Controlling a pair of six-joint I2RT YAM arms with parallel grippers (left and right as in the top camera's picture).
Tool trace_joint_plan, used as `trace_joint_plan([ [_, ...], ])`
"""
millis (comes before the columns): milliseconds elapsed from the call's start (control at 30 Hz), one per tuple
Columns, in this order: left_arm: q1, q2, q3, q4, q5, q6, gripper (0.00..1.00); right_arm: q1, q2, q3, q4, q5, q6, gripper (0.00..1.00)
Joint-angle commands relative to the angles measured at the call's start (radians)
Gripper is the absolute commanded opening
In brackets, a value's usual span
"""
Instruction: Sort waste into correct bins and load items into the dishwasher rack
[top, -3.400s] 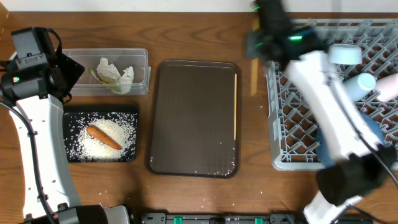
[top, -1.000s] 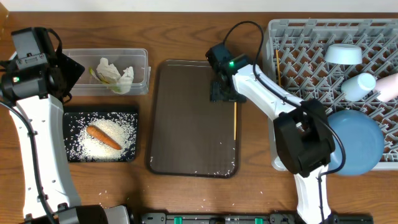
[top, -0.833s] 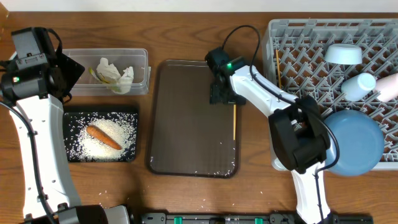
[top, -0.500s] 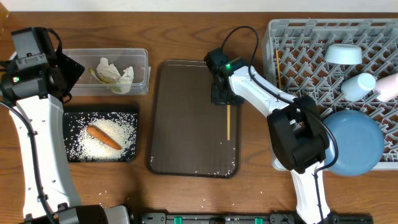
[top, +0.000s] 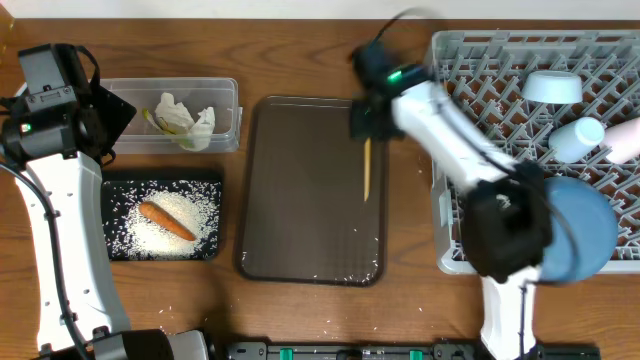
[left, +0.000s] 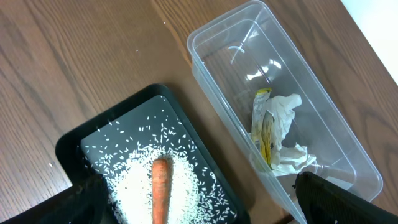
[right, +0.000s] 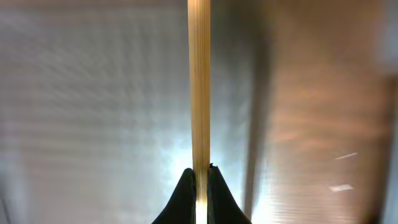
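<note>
Left tool (left: 205, 202): fingers spread apart, gripping nothing, above the shallow black rectangular tray (top: 210, 185) holding loose white rice grains (top: 195, 210) and a small orange carrot (top: 166, 221). The clear rectangular plastic tub (top: 228, 120) beside it has crumpled white tissue (top: 190, 118) and a yellow-green printed wrapper (left: 264, 134). Right tool (right: 199, 177): clamped on one thin wooden chopstick (right: 199, 81) over the large brown serving tray (top: 300, 200). The large blue round plate (top: 590, 225) sits in the grey pegged plastic rack (top: 480, 100).

Room above brown tray (top: 300, 200) (rack (top: 500, 60) flanks right).
</note>
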Motion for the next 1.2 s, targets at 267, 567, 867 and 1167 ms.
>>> trace_joint_plan([
  [267, 0.004, 0.005, 0.007, -0.002, -0.006, -0.001, 0.98, -0.246, -0.228, 0.039, -0.014, 0.107, -0.363, 0.01],
  [567, 0.004, 0.005, 0.007, -0.002, -0.006, -0.001, 0.98, -0.314, -0.154, -0.021, 0.013, 0.104, -0.369, 0.05],
  [867, 0.004, 0.005, 0.007, -0.002, -0.006, -0.001, 0.98, -0.303, -0.137, -0.021, -0.023, 0.102, -0.367, 0.88],
  [1167, 0.004, 0.005, 0.007, -0.002, -0.006, -0.001, 0.98, -0.296, -0.28, -0.02, -0.13, 0.101, -0.275, 0.87],
])
